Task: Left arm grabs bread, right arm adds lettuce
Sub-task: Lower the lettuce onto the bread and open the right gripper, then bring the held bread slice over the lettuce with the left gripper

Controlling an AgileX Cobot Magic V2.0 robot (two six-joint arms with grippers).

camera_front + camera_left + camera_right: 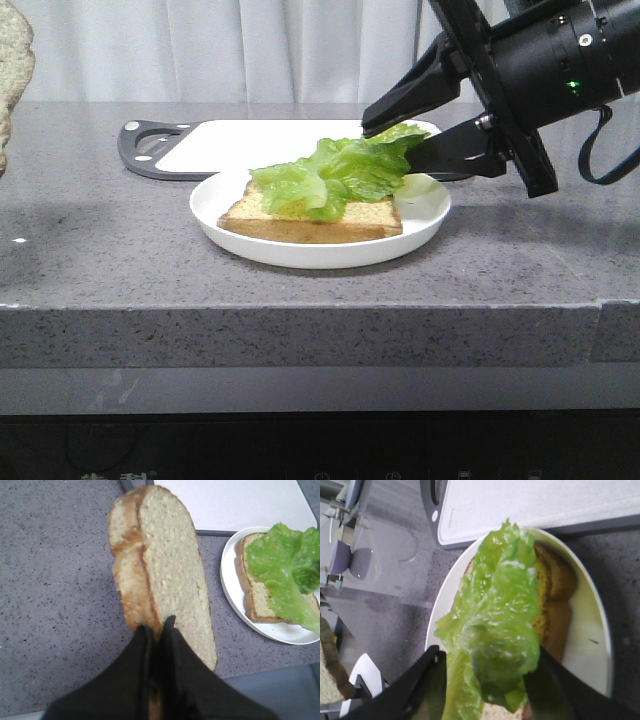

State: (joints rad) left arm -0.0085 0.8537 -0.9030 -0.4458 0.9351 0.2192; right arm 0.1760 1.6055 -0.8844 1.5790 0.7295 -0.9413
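Observation:
The square-cornered bread (300,222) lies flat on a white plate (300,255), with the green ruffled lettuce (340,170) lying across its top. My right gripper (388,148) is open, one finger on each side of the leaf's near end; it also shows in the right wrist view (488,652) around the lettuce (495,615). My left gripper (157,625) is shut on the lower edge of a second, round-topped bread slice (165,575) and holds it above the counter, left of the plate (230,590). That slice shows at the front view's left edge (15,70).
A white cutting board (250,140) with a dark grey rim and handle lies behind the plate. The grey speckled counter (100,260) ends at a front edge just before the plate. A white curtain hangs behind.

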